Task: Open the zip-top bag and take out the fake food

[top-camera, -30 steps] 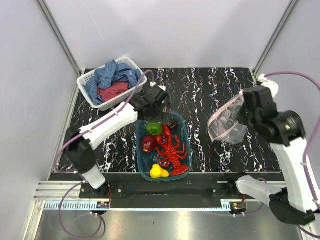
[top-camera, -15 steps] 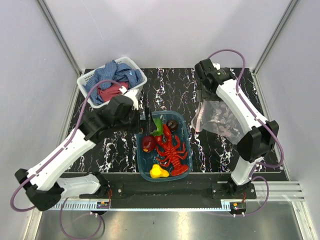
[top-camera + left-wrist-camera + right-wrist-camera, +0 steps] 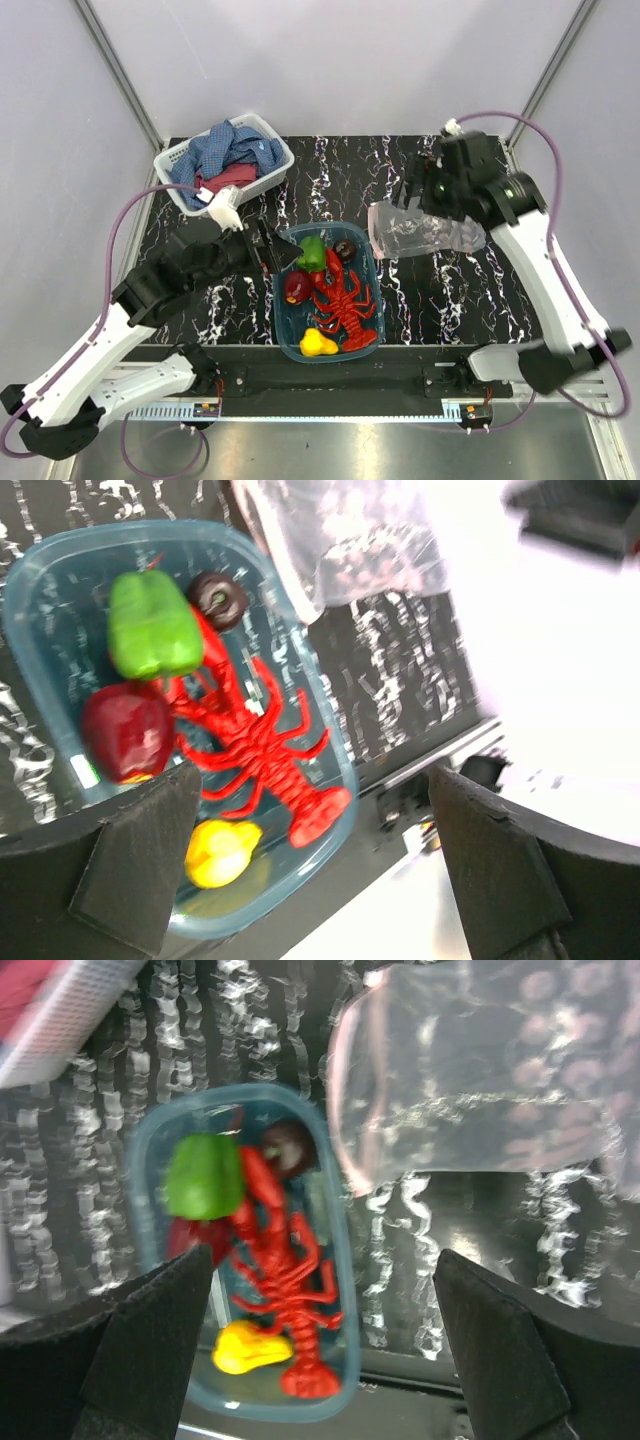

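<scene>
my left gripper is spread and empty at the tub's far left corner. my right gripper is spread too, above the bag, which lies just beside the tub's far right corner. the toy food is in the tub, and bare table runs from the bag to the near edge.

1. No text, number, brand or sign can be read in any of the three views.
2. The only label-like thing is a small white glint of light on the teal tub, just beside the dark red fruit in the left wrist view. It carries no print.
3. The zip-top bag shows pinkish round spots, a pink edge, crinkles and glare on its clear plastic in the right wrist view, and no lettering can be made out on it.
4. The small board at the left arm's base in the top view is too small for any marking to be read.
</scene>
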### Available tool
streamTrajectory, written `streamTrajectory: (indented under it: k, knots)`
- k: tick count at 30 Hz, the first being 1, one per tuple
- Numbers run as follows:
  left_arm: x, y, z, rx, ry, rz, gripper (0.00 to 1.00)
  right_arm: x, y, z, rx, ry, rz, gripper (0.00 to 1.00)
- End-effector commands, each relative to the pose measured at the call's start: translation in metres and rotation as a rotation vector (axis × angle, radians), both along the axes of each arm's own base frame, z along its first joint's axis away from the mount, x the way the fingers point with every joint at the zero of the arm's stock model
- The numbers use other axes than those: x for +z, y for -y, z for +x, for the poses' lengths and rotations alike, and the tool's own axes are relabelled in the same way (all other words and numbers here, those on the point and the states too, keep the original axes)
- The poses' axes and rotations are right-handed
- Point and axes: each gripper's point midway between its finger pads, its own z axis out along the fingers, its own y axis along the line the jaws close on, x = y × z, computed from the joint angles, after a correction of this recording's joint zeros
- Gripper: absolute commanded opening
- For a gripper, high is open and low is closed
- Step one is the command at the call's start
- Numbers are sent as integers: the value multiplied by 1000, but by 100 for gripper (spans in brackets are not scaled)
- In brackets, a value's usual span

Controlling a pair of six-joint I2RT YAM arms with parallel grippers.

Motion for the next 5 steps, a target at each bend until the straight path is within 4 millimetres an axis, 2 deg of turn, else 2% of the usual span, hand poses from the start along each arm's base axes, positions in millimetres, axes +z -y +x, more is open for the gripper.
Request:
streamTrajectory:
  k: [1,2,3,4,5]
  knots:
    - [21,13,13,40,54,-145,99,-4,-18,-31,26,-12,196,100]
    - [26,13,14,42,71,-169,99,4,-23,-40,61,16,242,100]
    - [27,13,14,48,77,-183,99,-6,-23,-46,63,0,252,100]
    - [24,13,15,57,74,-200,99,-3,-24,-50,59,5,284,100]
    - [45,12,13,52,138,-284,99,14,-31,-62,112,44,350,100]
